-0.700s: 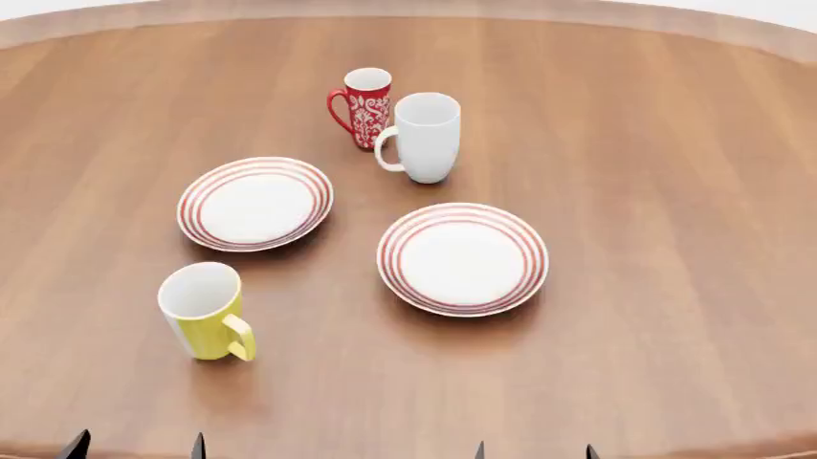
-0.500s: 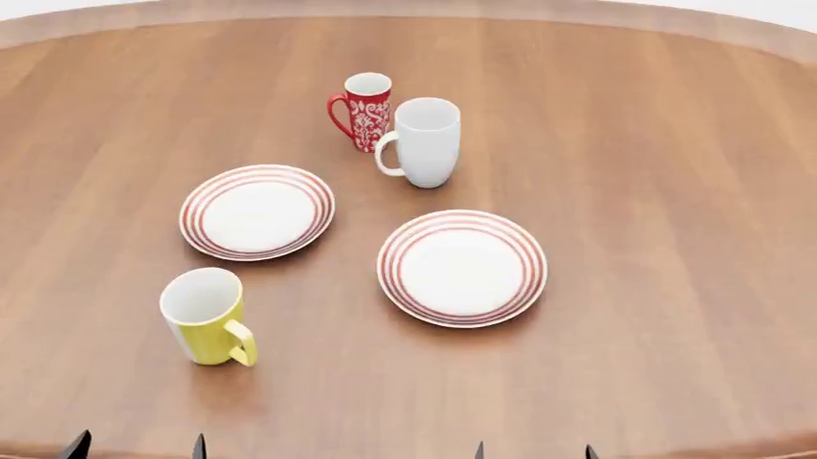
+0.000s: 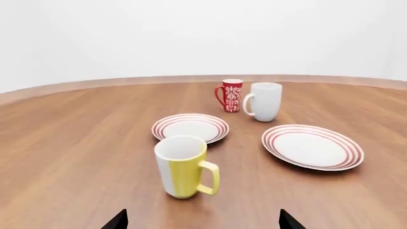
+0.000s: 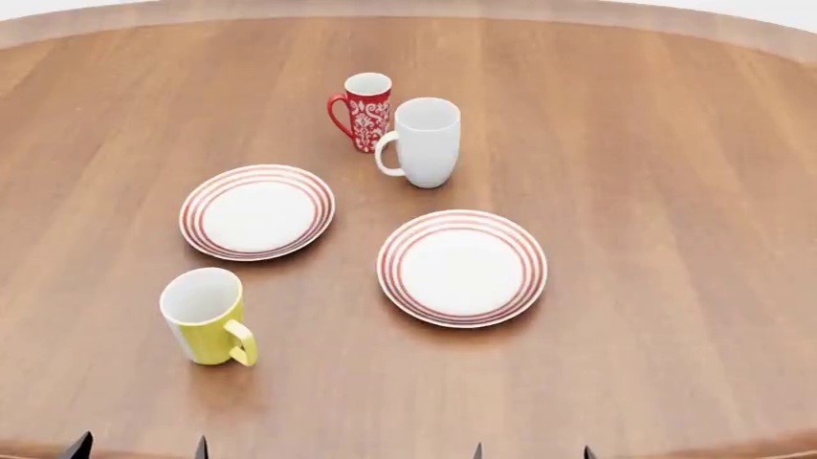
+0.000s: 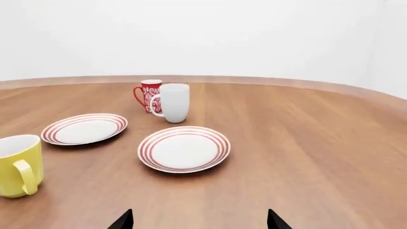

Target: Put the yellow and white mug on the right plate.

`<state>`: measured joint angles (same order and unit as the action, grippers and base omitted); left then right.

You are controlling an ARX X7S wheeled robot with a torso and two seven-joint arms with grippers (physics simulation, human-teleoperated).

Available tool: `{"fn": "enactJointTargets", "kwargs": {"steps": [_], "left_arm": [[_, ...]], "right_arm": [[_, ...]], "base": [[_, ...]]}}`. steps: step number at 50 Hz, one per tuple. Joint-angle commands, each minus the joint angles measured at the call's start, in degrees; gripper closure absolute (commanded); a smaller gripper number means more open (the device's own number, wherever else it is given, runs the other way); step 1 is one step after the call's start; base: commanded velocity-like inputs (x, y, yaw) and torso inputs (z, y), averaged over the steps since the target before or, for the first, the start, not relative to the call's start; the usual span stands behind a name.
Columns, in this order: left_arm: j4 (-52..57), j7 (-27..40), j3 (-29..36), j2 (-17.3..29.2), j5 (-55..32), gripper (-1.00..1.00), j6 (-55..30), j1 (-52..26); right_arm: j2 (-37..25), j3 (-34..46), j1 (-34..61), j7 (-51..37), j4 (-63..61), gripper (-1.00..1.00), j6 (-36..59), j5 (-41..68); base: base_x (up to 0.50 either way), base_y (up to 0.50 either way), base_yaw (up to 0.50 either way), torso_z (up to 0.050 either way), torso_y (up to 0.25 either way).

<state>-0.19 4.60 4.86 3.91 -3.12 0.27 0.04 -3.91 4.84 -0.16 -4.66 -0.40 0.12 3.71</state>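
Your head camera looks steeply down on the desk (image 4: pixel 664 143) from above its near edge. Both wrist cameras sit low near that edge, facing forward across it. All three share the right plate (image 4: pixel 462 268) (image 3: pixel 312 147) (image 5: pixel 184 149).

A round wooden worktop (image 4: pixel 664 191) carries a tall white mug (image 4: pixel 426 141) standing upright, its handle turned toward the left. Just behind it, close beside or perhaps touching, stands a slim red mug (image 4: pixel 364 111) with white patterning. Nearer and to the left lies a red-ringed white plate (image 4: pixel 256 212), apart from both mugs.
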Motion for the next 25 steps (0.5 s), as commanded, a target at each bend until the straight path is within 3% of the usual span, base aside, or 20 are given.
{"fn": "enactJointTargets", "kwargs": {"steps": [1, 2, 5, 9, 15, 25], "left_arm": [[3.0, 1.73, -1.21, -0.51, 0.36, -1.0, 6.09, 0.82], [3.94, 2.73, -1.73, -0.64, 0.68, -1.0, 9.47, 1.13], [6.72, 5.47, -2.47, -0.34, 3.72, -1.0, 19.61, 2.22], [9.1, 8.03, -2.58, 0.23, 7.97, -1.0, 29.55, 3.66], [11.02, 9.09, -2.21, 0.58, 8.35, -1.0, 30.16, 4.43], [11.25, 9.93, -1.31, 1.38, 8.26, -1.0, 29.35, 4.45]], "right_arm": [[0.44, -0.58, -0.7, 0.72, -1.1, -1.0, -8.36, 1.19], [0.93, -1.21, -1.18, 0.65, -2.3, -1.0, -16.19, 1.86], [1.4, -1.88, -1.43, -0.94, -2.69, -1.0, -26.38, 0.36], [0.68, -1.06, -2.29, 0.8, -5.4, -1.0, -32.76, 5.27], [-0.17, 0.2, -2.66, 1.58, -6.22, -1.0, -36.24, 5.87], [-1.16, 1.71, -2.65, 0.93, -5.91, -1.0, -34.78, 5.47]], "base": [[0.0, 0.0, 0.0, 0.0, 0.0], [0.0, 0.0, 0.0, 0.0, 0.0], [0.0, 0.0, 0.0, 0.0, 0.0], [0.0, 0.0, 0.0, 0.0, 0.0], [0.0, 0.0, 0.0, 0.0, 0.0], [0.0, 0.48, 0.0, 0.0, 0.0]]}}
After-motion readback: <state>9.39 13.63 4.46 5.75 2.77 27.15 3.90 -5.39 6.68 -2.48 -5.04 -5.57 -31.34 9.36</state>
